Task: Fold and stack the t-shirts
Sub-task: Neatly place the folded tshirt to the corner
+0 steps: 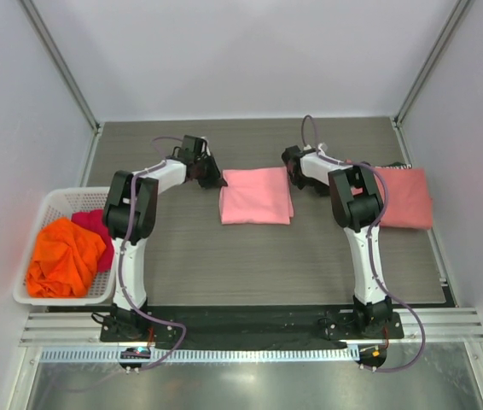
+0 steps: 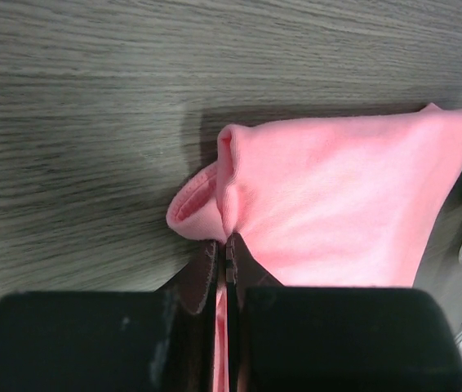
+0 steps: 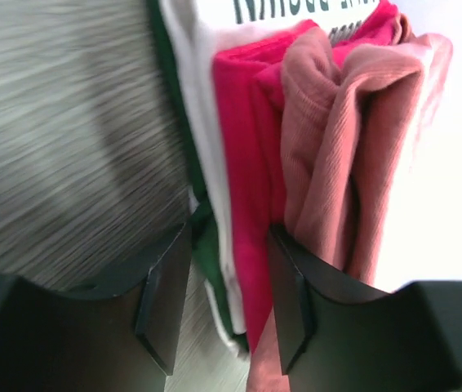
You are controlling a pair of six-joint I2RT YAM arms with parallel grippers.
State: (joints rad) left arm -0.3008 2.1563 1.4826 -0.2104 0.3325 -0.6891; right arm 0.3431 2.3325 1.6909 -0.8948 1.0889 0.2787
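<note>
A folded light pink t-shirt (image 1: 256,207) lies at the table's middle. My left gripper (image 1: 216,179) sits at its far left corner, and in the left wrist view the gripper (image 2: 223,245) is shut on a bunched edge of that pink t-shirt (image 2: 337,204). At the left edge of the pile on the right is my right gripper (image 1: 295,181). In its wrist view the right gripper (image 3: 228,237) has its jaws apart, and the pile's edge shows between them. A folded salmon-red t-shirt (image 1: 404,198) tops a pile at the right.
A white lattice basket (image 1: 54,198) at the left edge holds a crumpled orange t-shirt (image 1: 64,256) and a magenta one (image 1: 95,224). Seen edge-on in the right wrist view, the pile has green (image 3: 215,269), white (image 3: 194,82) and magenta (image 3: 239,122) layers under the salmon-red t-shirt (image 3: 337,147).
</note>
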